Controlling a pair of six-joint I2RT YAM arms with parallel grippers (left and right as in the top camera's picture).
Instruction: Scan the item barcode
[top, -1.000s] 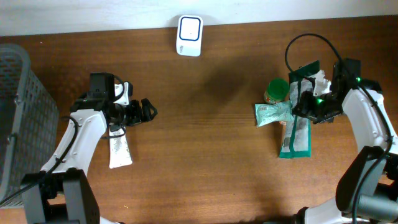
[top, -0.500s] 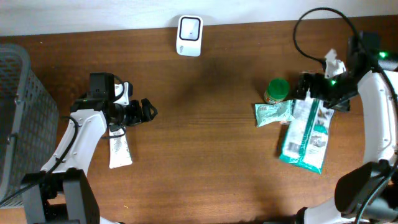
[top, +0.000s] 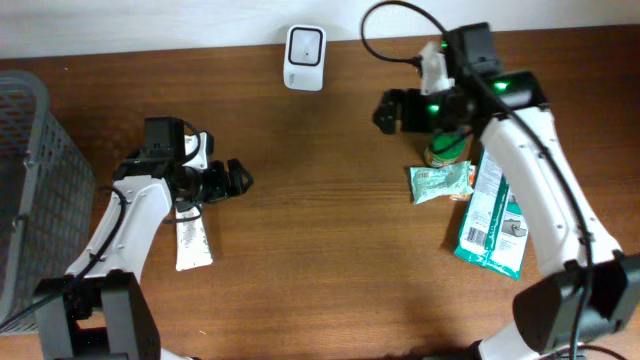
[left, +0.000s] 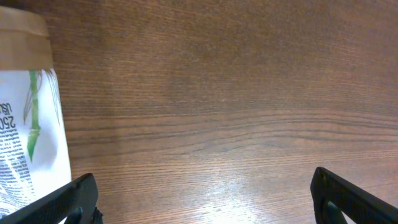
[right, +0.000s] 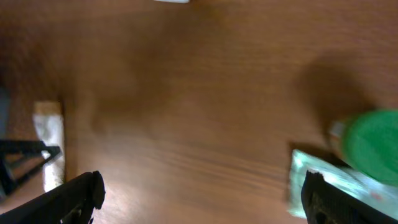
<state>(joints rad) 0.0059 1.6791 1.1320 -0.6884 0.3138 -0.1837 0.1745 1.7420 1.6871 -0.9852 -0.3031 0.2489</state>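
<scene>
Teal-and-white packet (top: 488, 232) lies flat (print up).

Grey mesh basket (top: 35, 190), far left

I see a brown wooden table (top: 330, 260) from overhead. A white scanner (top: 304, 45) lies at the top centre edge. A grey mesh basket (top: 30, 190) stands at the far left. A white pouch (top: 192, 243) lies flat at lower left. At right, a green-lidded jar (top: 445, 155) stands just above a small pale green packet (top: 440, 183), and a large green packet (top: 485, 235) lies just beside that.
</scene>
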